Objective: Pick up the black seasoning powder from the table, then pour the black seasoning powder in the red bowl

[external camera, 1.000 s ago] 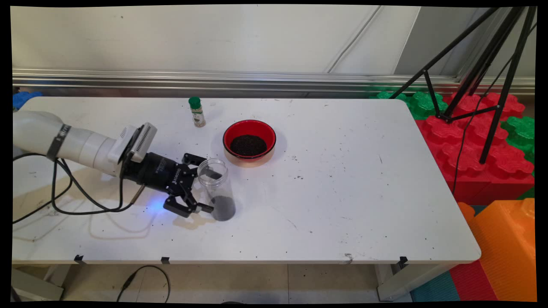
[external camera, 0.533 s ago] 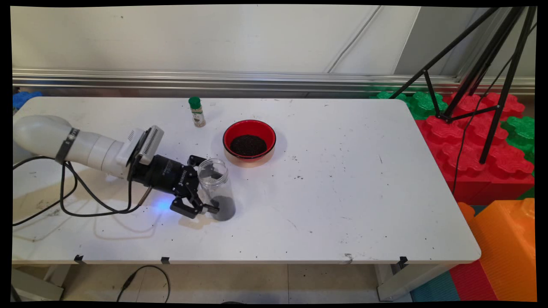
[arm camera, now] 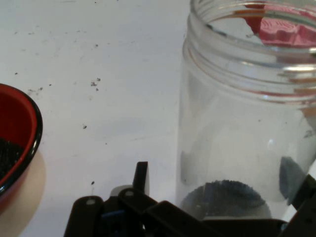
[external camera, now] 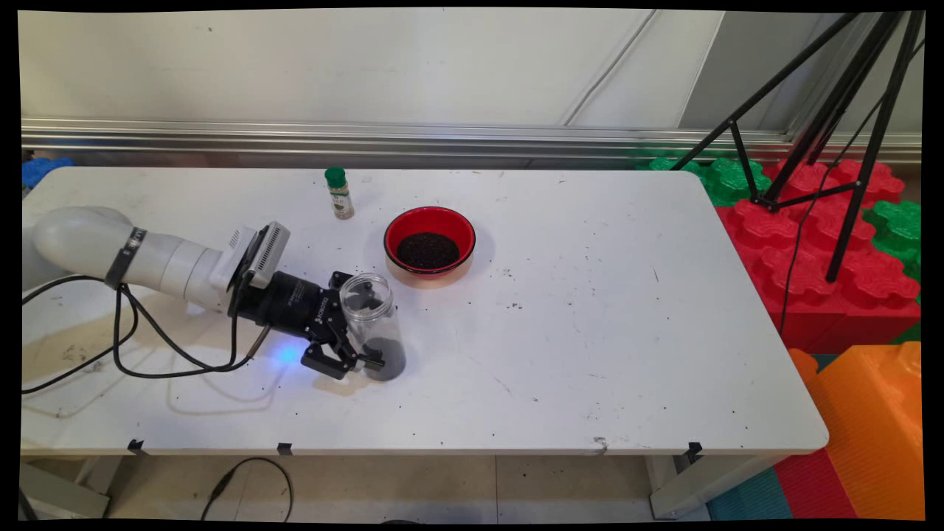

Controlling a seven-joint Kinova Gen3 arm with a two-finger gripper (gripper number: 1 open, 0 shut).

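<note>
At the table's (external camera: 590,369) left, the black gripper (external camera: 365,332) reaches in level, its fingers spread to either side of one clear, lidless jar (external camera: 375,324), not yet pinching it. The jar stands upright near the front edge with a little dark grain at its bottom. Closing off-centre could tip it and scatter the grain. Behind it stands one green-capped spice bottle (external camera: 339,193); to the right, one red bowl (external camera: 429,245) of dark grain sits near enough to be bumped.
</note>
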